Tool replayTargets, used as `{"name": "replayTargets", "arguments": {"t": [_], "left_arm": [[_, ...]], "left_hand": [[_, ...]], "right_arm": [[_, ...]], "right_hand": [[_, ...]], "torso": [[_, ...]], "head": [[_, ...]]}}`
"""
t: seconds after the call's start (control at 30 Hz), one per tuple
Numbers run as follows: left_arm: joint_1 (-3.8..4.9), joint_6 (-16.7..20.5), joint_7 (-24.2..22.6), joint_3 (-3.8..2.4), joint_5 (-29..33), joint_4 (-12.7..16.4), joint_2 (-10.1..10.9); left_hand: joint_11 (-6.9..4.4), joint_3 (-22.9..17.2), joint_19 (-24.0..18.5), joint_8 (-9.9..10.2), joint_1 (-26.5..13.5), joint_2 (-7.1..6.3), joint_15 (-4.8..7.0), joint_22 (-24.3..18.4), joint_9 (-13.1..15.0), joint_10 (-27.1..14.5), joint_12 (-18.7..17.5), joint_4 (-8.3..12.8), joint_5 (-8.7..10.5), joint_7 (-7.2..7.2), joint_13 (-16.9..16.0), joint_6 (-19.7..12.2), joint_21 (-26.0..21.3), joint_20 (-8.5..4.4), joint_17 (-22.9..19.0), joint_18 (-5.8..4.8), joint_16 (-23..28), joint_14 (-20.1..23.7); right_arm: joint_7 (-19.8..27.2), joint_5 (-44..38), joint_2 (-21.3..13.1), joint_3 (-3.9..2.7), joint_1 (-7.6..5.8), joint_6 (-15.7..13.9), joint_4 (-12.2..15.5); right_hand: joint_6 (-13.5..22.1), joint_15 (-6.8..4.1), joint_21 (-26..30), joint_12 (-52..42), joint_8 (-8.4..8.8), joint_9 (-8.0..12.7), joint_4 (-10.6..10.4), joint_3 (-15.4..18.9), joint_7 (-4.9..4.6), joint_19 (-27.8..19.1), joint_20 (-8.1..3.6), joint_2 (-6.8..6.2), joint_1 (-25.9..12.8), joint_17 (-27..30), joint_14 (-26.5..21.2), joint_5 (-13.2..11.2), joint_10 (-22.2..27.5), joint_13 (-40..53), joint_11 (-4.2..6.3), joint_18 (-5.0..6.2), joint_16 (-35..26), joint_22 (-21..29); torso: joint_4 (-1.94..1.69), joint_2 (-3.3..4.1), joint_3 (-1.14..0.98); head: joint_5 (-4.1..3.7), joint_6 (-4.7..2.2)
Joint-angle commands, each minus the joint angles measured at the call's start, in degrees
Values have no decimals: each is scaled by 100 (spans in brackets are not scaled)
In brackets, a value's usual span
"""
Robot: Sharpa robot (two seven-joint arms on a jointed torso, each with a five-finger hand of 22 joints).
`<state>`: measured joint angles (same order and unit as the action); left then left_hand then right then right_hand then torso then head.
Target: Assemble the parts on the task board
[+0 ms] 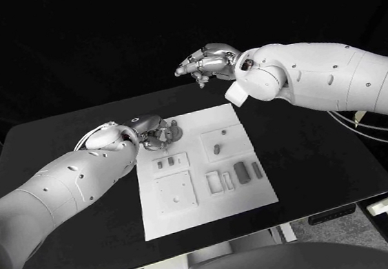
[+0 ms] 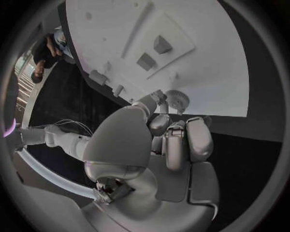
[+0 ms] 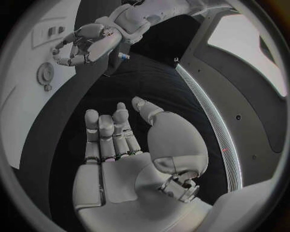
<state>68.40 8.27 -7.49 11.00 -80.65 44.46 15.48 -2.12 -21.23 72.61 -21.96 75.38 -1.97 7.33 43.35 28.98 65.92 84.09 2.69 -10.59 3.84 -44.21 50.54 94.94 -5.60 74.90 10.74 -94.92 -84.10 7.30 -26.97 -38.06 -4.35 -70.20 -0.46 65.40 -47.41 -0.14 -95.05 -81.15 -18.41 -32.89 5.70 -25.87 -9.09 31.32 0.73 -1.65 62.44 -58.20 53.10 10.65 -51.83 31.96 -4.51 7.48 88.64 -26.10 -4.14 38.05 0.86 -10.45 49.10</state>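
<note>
Head view, surface: a black rectangular surface (image 1: 73,137) is seen from above, with the white flat task board (image 1: 254,194) lying in its middle.
Task board: raised white square plates are seen on the board, some with dark slots; two small dark grey oblong parts (image 1: 244,172) lie side by side near its right edge, and another small dark part (image 1: 217,149) sits in a plate above them.
Right robot hand: the silver right robot hand (image 1: 204,63) is raised beyond the far edge of the surface, well apart from the board. In the right wrist view its fingers (image 3: 106,133) are stretched out side by side with the thumb apart, and nothing is held.
Left robot hand: the silver left robot hand (image 1: 148,132) is placed at the far left corner of the board, its fingers curled in.
Gear: a small grey toothed round gear (image 2: 177,100) is seen in the left wrist view on the board's edge, just beside the left fingertips (image 2: 158,123); whether it is touched or grasped cannot be told.
</note>
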Motion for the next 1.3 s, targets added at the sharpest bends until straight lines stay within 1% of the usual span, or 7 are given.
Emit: {"name": "replayTargets", "arguments": {"t": [0.03, 0.1, 0.17, 0.57, 0.73, 1.03, 1.3], "left_arm": [[6, -129, 33, -2, 83, -35, 13], [4, -152, 33, -1, 123, -58, 28], [2, -161, 30, 1, 141, -86, 36], [-19, -271, 31, 30, 152, -223, -11], [-23, -287, 33, 33, 151, -223, -12], [-25, -424, 78, 35, 115, -164, -1], [-25, -457, 112, 36, 90, -137, 5]], "left_hand": [[152, -43, -15, -40, -36, 7, -13, 10, 6, -187, 31, -2, -4, 426, -8, 692, 823, -25, 1728, 426, -874, -1321], [152, -42, -15, -40, -37, 6, -13, 10, 6, -187, 31, -2, -4, 427, -9, 693, 823, -25, 1733, 426, -875, -1324], [151, -42, -15, -39, -39, 5, -13, 11, 6, -187, 31, -3, -4, 428, -9, 693, 823, -25, 1739, 426, -877, -1329], [150, -41, -14, -39, -44, 0, -13, 12, 6, -186, 32, -4, -3, 431, -9, 697, 822, -25, 1753, 426, -880, -1338], [150, -41, -14, -39, -46, -1, -13, 13, 6, -185, 32, -4, -3, 432, -10, 700, 822, -25, 1759, 426, -882, -1343], [149, -42, -13, -39, -49, -2, -13, 14, 6, -185, 33, -5, -3, 434, -10, 703, 822, -25, 1773, 426, -885, -1352], [149, -42, -13, -38, -51, -2, -13, 14, 6, -185, 33, -6, -4, 435, -10, 705, 821, -25, 1772, 426, -885, -1351]], "right_arm": [[57, -34, 0, -3, 0, 59, 7], [57, -34, 1, -3, 0, 60, 9], [57, -34, 1, -3, 1, 63, 7], [60, -34, 12, -3, 1, 66, -3], [60, -34, 6, -3, 1, 65, -4], [61, -34, 1, -3, 1, 64, -3], [59, -34, -1, -3, 2, 62, -6]], "right_hand": [[19, -42, -627, -31, -24, -1, -14, -35, -30, -21, -11, 3, -59, -6, 15, -17, 25, 6, 7, 23, 24, -5], [19, -42, -627, -31, -24, -1, -14, -35, -30, -21, -11, 3, -59, -6, 15, -17, 25, 6, 7, 24, 24, -5], [19, -42, -627, -31, -24, -1, -14, -35, -30, -21, -11, 3, -59, -6, 15, -17, 25, 6, 7, 24, 24, -5], [19, -42, -627, -32, -25, -1, -14, -37, -30, -20, -11, 4, -60, -6, 16, -17, 25, 6, 8, 24, 24, -6], [18, -43, -628, -32, -25, -1, -14, -38, -30, -20, -11, 4, -60, -6, 16, -17, 25, 6, 8, 24, 25, -6], [18, -43, -628, -33, -25, -1, -14, -39, -30, -20, -11, 5, -61, -6, 16, -17, 25, 6, 8, 24, 25, -6], [18, -43, -628, -33, -26, -1, -14, -40, -30, -20, -11, 5, -62, -6, 16, -17, 25, 6, 8, 25, 25, -6]], "torso": [[0, 1, 0], [-3, 1, 2], [11, 6, -5], [19, 10, -15], [13, 7, -13], [16, 8, -11], [13, 11, -6]], "head": [[12, -7], [17, -6], [18, -9], [23, -14], [16, -9], [11, -2], [9, 0]]}}
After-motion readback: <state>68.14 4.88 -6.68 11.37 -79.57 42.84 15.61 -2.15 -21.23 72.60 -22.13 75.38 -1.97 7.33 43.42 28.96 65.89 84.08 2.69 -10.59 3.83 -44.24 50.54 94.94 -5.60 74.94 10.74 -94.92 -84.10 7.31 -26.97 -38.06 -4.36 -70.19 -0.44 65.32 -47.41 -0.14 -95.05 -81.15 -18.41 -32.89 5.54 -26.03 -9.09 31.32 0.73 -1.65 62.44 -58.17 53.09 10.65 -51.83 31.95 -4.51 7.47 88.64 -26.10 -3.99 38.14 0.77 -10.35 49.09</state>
